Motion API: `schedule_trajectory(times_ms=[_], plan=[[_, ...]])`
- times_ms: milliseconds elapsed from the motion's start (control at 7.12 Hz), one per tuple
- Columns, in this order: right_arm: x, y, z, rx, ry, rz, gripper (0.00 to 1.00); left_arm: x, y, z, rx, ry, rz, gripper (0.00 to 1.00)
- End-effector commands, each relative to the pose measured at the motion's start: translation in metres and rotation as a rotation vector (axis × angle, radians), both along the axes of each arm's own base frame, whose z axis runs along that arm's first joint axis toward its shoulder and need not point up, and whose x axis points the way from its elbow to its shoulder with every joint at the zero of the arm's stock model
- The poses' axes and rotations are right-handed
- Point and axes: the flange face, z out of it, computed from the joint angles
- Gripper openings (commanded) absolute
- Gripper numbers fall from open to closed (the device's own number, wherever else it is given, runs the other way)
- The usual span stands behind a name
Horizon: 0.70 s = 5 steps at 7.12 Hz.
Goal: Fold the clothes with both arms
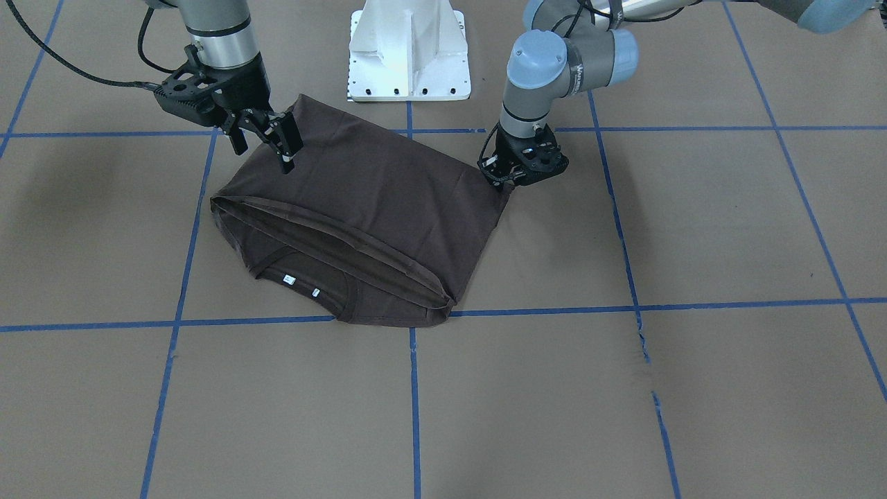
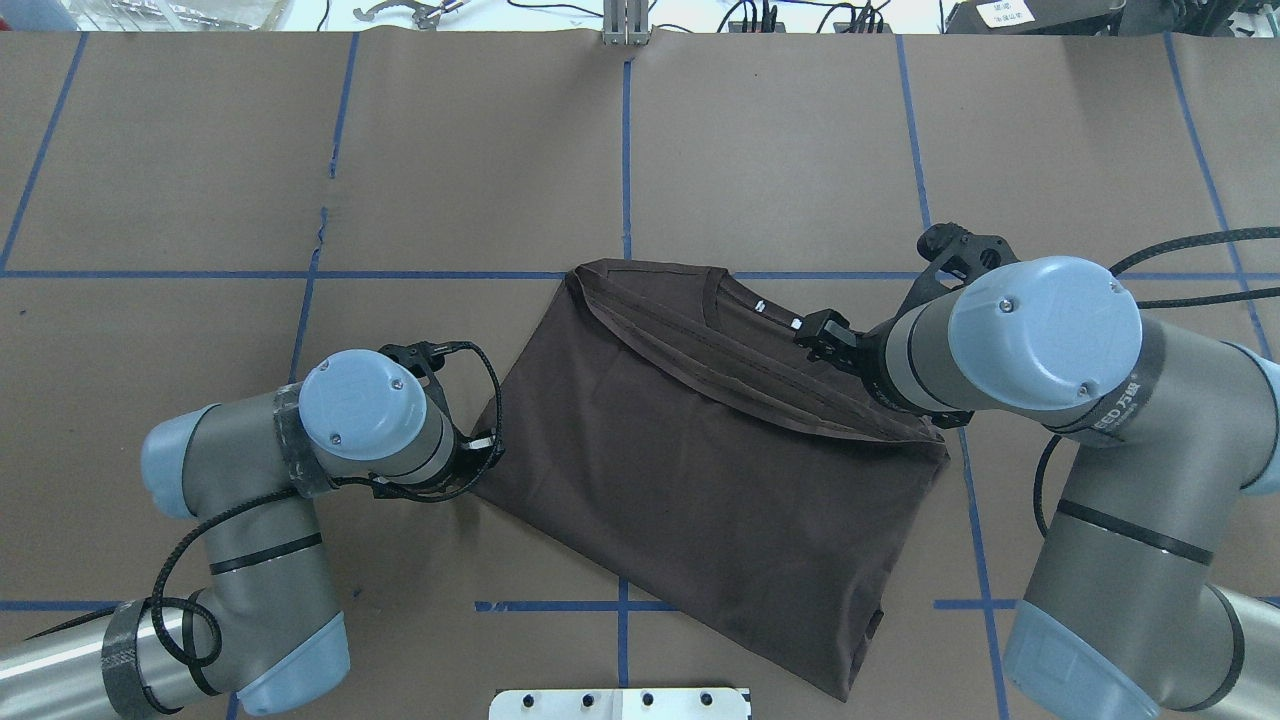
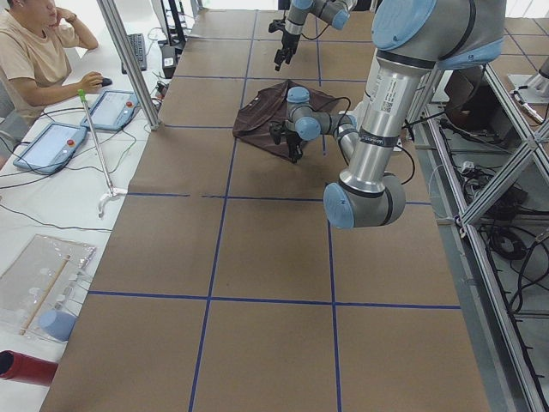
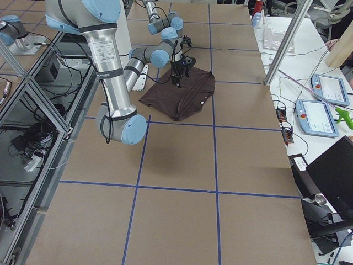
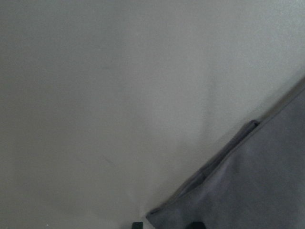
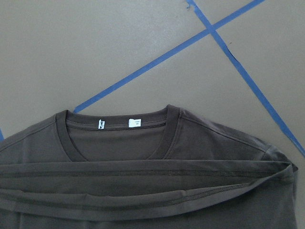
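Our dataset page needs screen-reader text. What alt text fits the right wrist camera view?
A dark brown T-shirt lies on a brown table, its hem folded up over the lower edge of the round collar, which carries two small white labels. Blue tape lines cross the table.

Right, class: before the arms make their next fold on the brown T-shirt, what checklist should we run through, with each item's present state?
1. Right end effector open: ok, jaws apart over the T-shirt.
2. Left end effector gripping the T-shirt's corner: cannot tell; it sits low at that corner.
3. Collar left uncovered by the folded-up hem: not ok, the hem covers its lower edge.
4. Hem edges aligned: not ok, they lie offset.
5. T-shirt square to the blue tape lines: not ok, it lies askew.
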Motion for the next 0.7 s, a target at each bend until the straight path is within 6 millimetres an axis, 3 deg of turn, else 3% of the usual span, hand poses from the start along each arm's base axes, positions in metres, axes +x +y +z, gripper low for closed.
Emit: schedule_trajectory(times_ms=[0, 140, 562], plan=[[0.000, 0.000, 0.000, -0.001, 0.000, 0.001, 1.00, 0.002, -0.001, 0.004, -0.006, -0.009, -0.002, 0.26], [0.000, 0.000, 0.000, 0.000, 0.001, -0.001, 1.00, -0.001, 0.000, -0.003, 0.001, 0.004, -0.001, 0.00], [-0.001, 0.000, 0.002, -0.002, 0.003, 0.001, 1.00, -0.015, -0.003, -0.027, 0.024, 0.045, -0.007, 0.00]])
